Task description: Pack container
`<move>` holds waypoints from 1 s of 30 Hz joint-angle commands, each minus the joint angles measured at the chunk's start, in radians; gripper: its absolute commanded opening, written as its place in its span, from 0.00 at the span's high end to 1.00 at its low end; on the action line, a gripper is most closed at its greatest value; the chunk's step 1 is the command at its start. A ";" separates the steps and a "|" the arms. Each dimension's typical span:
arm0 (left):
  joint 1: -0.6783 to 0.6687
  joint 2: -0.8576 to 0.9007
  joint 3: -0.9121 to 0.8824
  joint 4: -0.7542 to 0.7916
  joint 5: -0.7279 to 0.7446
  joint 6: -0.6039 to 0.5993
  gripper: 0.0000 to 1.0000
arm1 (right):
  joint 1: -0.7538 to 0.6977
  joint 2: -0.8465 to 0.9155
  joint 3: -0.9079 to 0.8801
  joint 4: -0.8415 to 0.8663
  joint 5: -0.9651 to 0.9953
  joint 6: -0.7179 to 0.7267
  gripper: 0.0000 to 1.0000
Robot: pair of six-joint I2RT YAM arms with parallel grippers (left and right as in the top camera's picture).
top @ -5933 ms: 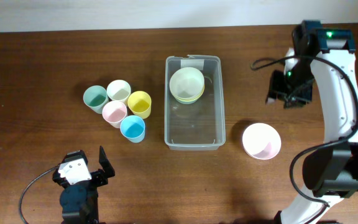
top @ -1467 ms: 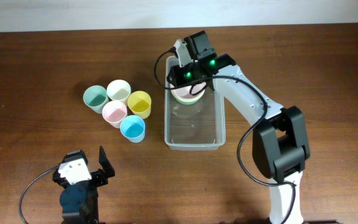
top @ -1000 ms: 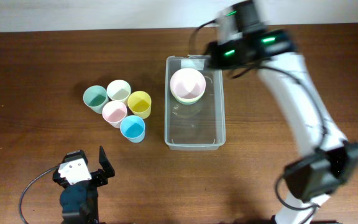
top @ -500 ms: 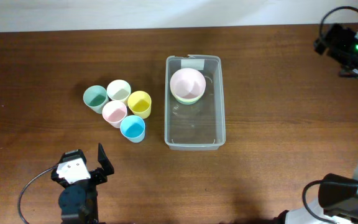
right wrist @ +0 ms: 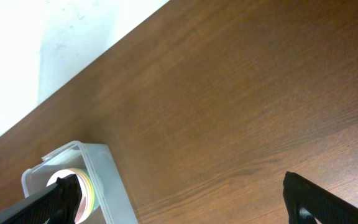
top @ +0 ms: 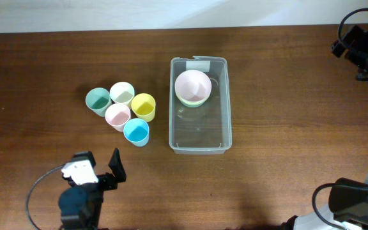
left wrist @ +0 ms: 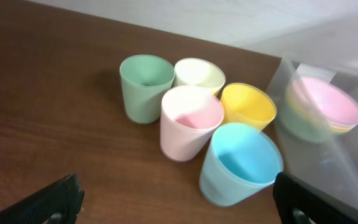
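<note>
Cups look like my next job. Both grippers are spread and hold nothing: the left gripper [top: 99, 167] sits near the five pastel plastic cups [top: 123, 114], and the right gripper [right wrist: 179, 202] is parked well off by the far right corner. The clear rectangular plastic container [top: 200, 137] lies mid-counter, its near half bare.

I would take the sky-blue plastic cup [left wrist: 241, 165] first, since it is nearest and on the cluster's edge. One finger should go inside its rim, because the soft pink plastic cup [left wrist: 190, 121] touches it.

The pale pink plastic bowl [top: 192, 85], which was alone on the brown wooden counter [top: 43, 64] six seconds ago, now tops the bowl stack inside. My right arm has since withdrawn.
</note>
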 commanded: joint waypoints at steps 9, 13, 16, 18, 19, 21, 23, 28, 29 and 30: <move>0.168 0.866 0.751 -0.320 0.154 -0.010 0.00 | -0.001 0.006 -0.001 0.000 -0.002 0.008 0.01; 0.190 1.191 1.051 -0.462 0.217 0.018 0.00 | -0.001 0.006 -0.001 0.000 -0.002 0.008 0.01; 0.191 1.344 1.165 -0.483 0.215 0.018 0.00 | -0.001 0.006 -0.001 0.000 -0.002 0.008 0.01; 0.192 1.411 1.179 -0.444 0.211 0.017 0.00 | -0.001 0.006 -0.001 0.000 -0.002 0.008 0.01; 0.193 1.445 1.179 -0.420 0.217 0.017 0.00 | -0.001 0.006 -0.001 0.000 -0.002 0.008 0.01; 0.193 1.512 1.179 -0.394 0.235 0.000 0.00 | -0.001 0.006 -0.001 0.000 -0.002 0.008 0.01; 0.193 1.576 1.179 -0.385 0.235 -0.031 0.00 | -0.001 0.006 -0.001 0.000 -0.002 0.008 0.01; 0.200 1.682 1.179 -0.355 0.230 -0.032 0.00 | -0.001 0.006 -0.001 0.000 -0.002 0.008 0.01; 0.204 1.699 1.179 -0.346 0.221 -0.041 0.01 | -0.001 0.006 -0.001 0.000 -0.002 0.008 0.01; 0.207 1.710 1.179 -0.341 0.207 -0.058 0.04 | -0.001 0.006 -0.001 0.000 -0.002 0.008 0.01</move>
